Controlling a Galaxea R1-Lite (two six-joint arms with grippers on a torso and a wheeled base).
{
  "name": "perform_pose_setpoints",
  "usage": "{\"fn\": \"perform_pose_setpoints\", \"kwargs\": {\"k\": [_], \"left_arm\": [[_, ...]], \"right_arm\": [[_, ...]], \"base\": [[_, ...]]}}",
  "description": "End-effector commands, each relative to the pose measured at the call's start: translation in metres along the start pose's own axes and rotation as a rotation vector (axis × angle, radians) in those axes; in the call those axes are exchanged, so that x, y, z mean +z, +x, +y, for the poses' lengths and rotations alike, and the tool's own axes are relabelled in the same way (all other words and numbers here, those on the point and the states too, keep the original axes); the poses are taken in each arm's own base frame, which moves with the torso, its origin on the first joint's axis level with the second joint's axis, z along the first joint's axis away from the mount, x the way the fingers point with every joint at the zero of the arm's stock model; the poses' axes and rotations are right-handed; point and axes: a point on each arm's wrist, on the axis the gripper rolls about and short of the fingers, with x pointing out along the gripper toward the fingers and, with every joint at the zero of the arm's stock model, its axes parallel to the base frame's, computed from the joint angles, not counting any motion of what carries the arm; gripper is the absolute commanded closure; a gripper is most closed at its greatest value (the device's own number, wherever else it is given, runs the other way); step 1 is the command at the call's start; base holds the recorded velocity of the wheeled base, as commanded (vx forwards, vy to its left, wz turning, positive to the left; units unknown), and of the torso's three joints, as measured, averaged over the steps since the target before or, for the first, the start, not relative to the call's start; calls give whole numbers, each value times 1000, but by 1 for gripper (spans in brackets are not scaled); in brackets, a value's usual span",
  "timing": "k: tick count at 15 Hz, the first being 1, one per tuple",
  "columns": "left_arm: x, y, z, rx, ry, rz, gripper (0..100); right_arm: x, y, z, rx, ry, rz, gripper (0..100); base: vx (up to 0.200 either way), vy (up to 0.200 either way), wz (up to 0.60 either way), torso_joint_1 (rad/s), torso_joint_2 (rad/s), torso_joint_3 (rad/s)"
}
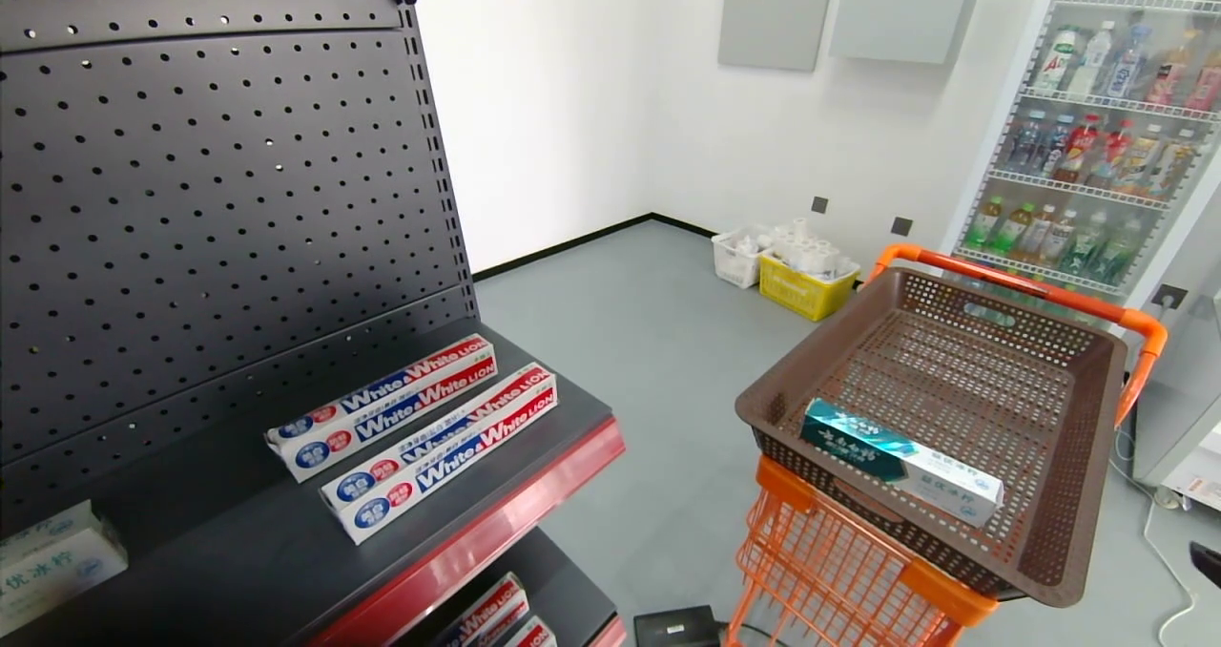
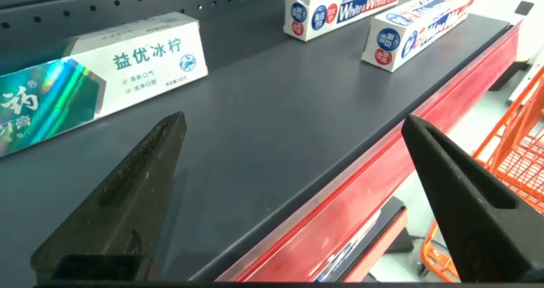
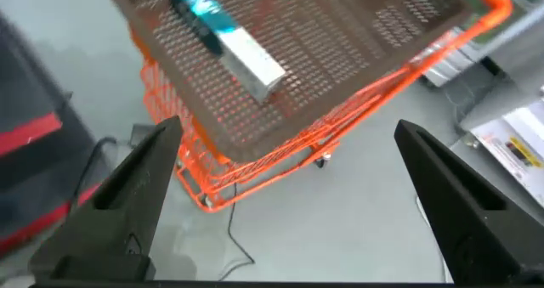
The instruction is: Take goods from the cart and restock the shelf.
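At the left we saw the dark shelf (image 1: 238,542) with its pegboard back and red front edge. A green-and-white toothpaste box (image 1: 52,556) lay at the far left end of the shelf, close to the back. The left gripper (image 2: 289,211) hung just above the bare shelf board near that box, and its fingers (image 2: 136,194) were spread wide with the board showing between them. Further right on the shelf, the rear red-and-white toothpaste box (image 1: 382,406) and the front red-and-white toothpaste box (image 1: 439,451) lay side by side, close together and angled alike. More red-and-white boxes (image 1: 491,614) lay on the shelf below.

To the right stood the orange cart (image 1: 839,580) carrying a brown perforated basket (image 1: 1049,494). One teal-and-white toothpaste box (image 1: 901,461) lay flat near the basket's near rim. The right gripper (image 3: 293,207) hung over the floor beside the cart, its fingers (image 3: 140,194) spread wide. Behind the cart, against the wall, we saw a white crate (image 1: 736,258), a yellow crate (image 1: 804,294) and a drinks cooler (image 1: 1097,151).
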Motion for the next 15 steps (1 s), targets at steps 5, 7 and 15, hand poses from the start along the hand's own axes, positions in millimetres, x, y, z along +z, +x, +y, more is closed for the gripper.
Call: {"fn": "perform_pose_setpoints", "kwargs": {"k": [5,7,15], "left_arm": [[0,0,0,0,0,0,0],[0,0,0,0,0,1,0],[0,0,0,0,0,1,0]], "right_arm": [[17,56,-2,168,-122,224,0],[19,63,-2,238,-149,296,0],[53,128,-31,339,-272,439,0]], "base": [[0,0,0,0,0,0],[0,0,0,0,0,0],[0,0,0,0,0,0]]}}
